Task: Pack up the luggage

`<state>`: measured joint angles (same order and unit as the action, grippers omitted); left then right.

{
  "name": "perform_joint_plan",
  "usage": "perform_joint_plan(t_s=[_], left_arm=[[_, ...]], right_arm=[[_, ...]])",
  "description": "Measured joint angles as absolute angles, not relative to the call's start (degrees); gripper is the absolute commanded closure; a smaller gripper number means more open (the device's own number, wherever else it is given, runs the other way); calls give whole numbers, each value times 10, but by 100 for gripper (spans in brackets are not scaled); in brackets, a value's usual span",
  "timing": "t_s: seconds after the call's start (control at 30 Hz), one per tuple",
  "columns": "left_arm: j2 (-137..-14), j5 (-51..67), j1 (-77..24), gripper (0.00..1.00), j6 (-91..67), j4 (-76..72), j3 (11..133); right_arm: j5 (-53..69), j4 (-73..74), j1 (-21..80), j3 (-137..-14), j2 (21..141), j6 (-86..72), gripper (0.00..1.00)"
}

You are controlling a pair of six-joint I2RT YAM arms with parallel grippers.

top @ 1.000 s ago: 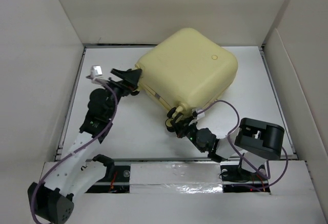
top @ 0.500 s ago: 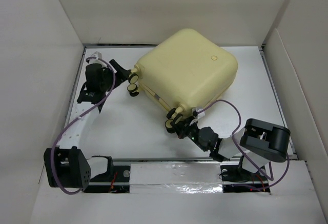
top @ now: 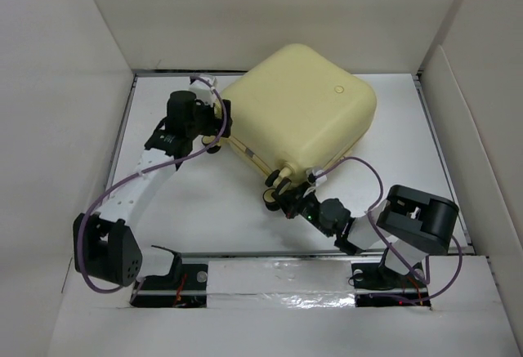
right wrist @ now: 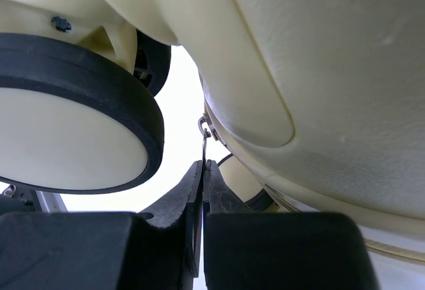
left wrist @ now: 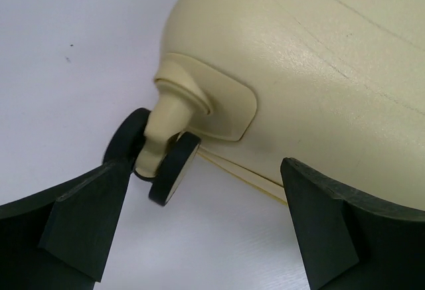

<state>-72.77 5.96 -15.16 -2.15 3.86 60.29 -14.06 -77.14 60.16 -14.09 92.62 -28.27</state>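
The pale yellow luggage point(top: 306, 108) lies closed and flat on the white table, its round emblem point(top: 338, 90) facing up. My left gripper point(top: 219, 124) is open at the luggage's left corner. In the left wrist view its fingers point(left wrist: 86, 217) straddle a yellow-and-black wheel point(left wrist: 169, 167) and the shell point(left wrist: 319, 71) without gripping either. My right gripper point(top: 288, 198) is at the near corner by another wheel pair point(top: 274, 189). In the right wrist view it point(right wrist: 203, 167) is shut on the thin metal zipper pull point(right wrist: 203, 141), under the shell point(right wrist: 319, 71) and beside a wheel point(right wrist: 66, 137).
White cardboard walls point(top: 65, 87) enclose the table on the left, back and right. A purple cable point(top: 368, 177) loops from the right arm over the table. The right arm's elbow point(top: 417, 218) sits at the near right.
My left arm has swung right from the table's left side, bringing its open gripper up to the luggage's left corner wheel. The right gripper has stayed at the near corner.
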Motion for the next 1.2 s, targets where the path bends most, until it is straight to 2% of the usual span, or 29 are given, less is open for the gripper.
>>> perform_joint_plan(t_s=[0.17,0.4,0.57,0.8,1.2], left_arm=[[-779,40,-171,3,25,62,616],[-783,-20,-171,3,40,72,618],[-762,-34,-169,6,41,66,618],[-715,-32,-155,3,46,51,630],[-850,25,-141,4,67,93,686]], right_arm=[[-123,-785,591,-141,937,-282,100],[-103,-803,579,-142,950,-281,100],[-88,-817,571,-141,960,-281,100],[-79,-831,567,-141,970,-281,100],[-71,-827,561,-138,963,-286,100]])
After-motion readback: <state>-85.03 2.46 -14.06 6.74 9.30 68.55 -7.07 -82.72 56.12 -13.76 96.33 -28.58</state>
